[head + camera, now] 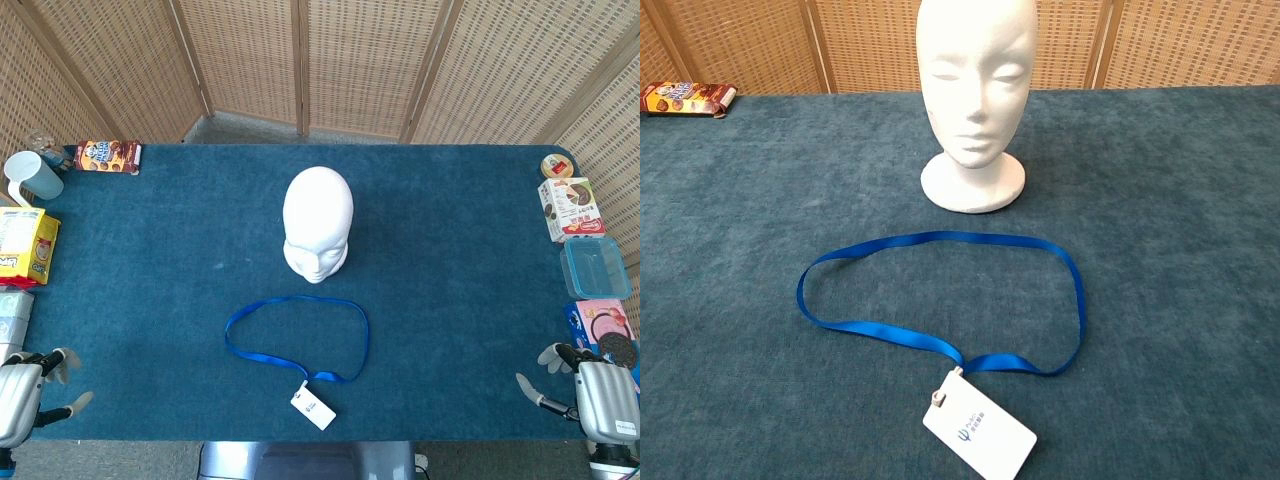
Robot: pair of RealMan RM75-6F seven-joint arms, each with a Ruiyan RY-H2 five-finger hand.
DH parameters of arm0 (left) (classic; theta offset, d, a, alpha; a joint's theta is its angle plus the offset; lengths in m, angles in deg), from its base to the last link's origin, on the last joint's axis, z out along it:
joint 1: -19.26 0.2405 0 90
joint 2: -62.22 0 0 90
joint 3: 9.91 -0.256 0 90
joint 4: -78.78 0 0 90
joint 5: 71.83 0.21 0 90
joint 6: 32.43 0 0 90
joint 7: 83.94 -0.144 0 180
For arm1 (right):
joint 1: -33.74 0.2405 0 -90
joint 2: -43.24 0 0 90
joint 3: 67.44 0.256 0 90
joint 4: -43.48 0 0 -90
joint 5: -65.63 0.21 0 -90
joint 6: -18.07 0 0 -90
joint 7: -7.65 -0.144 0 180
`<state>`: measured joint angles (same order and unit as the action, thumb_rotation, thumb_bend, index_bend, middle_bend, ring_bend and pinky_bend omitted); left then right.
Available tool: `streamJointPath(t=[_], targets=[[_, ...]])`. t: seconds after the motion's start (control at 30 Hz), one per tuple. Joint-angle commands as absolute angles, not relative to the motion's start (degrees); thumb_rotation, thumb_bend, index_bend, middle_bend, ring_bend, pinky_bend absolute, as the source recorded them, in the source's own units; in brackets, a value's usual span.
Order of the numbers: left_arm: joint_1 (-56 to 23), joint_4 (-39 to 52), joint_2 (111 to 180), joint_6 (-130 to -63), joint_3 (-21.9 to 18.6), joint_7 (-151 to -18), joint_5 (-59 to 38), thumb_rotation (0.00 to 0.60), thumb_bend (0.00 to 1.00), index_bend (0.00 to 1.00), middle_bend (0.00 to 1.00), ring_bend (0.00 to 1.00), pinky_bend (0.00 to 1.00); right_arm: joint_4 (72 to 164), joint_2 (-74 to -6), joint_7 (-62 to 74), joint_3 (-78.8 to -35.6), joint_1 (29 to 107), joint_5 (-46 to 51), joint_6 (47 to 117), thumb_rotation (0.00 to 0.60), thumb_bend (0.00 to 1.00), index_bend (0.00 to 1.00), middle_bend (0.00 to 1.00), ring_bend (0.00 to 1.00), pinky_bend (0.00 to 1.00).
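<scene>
Both hands sit at the near corners of the table, holding nothing. The left hand [30, 390] has its fingers spread and slightly curled over the near left edge; the right hand [590, 390] shows the same at the near right edge, fingers apart and empty. Neither appears in the chest view.

Between them, well apart from either, lies the lanyard [297, 338], a blue ribbon loop flat on the cloth with its long axis running left to right. Its white badge [311, 407] lies at the near end of the loop, just beside the table's front edge and a little right of the loop's middle. The two hands look about equally far from the loop; the right is perhaps slightly nearer the badge.

Beyond the loop stands the foam head [317, 236], upright and facing the robot, near but not touching the ribbon.

Open blue cloth [460, 300] spreads on both sides of the lanyard. Snack packs [24, 245] and a cup [33, 177] line the left edge; boxes [571, 209] and a tub [596, 268] line the right, close by the right hand.
</scene>
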<state>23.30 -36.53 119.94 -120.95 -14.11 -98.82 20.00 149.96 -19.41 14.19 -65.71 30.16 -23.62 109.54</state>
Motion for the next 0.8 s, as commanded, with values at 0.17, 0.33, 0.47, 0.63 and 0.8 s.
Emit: streamJointPath(t=[0.17, 0.33, 0.47, 0.63, 0.8], targets=[[23.0, -36.9, 120.0, -120.5, -13.9, -99.3, 19.8, 0.545, 0.09, 0.47, 0.61, 0.56, 0.4, 149.9, -19.5, 14.1, -65.5, 30.5, -23.3, 109.1, 0.319, 0.28, 0.51, 0.58, 0.56, 0.6], [23.0, -37.4, 119.4, -121.1, -13.8, -99.4, 20.5, 0.542, 0.09, 0.47, 0.61, 0.56, 0.4, 150.1, -18.5, 12.4, -65.3, 31.2, -24.2, 108.5, 0.321, 0.28, 0.51, 0.58, 0.56, 0.61], [22.3, -38.0, 118.2, -120.5, -13.5, -99.0, 20.6, 0.543, 0.09, 0.47, 0.61, 0.56, 0.4, 152.6, -15.5, 2.9, -64.8, 33.5, -23.2, 104.4, 0.321, 0.28, 0.49, 0.57, 0.57, 0.63], [21.2, -38.5, 117.6, -119.3, -13.1, -99.7, 20.8, 0.541, 0.09, 0.47, 0.61, 0.56, 0.4, 151.6, -15.5, -5.3, -62.8, 36.8, -24.8, 102.5, 0.327, 0.28, 0.47, 0.61, 0.72, 0.79], [20.6, -39.1, 116.7, -118.9, -12.6, -100.2, 20.3, 0.546, 0.09, 0.47, 0.61, 0.56, 0.4, 150.2, -16.5, -14.0, -62.0, 41.2, -29.0, 99.7, 0.323, 0.28, 0.46, 0.75, 0.88, 0.94]])
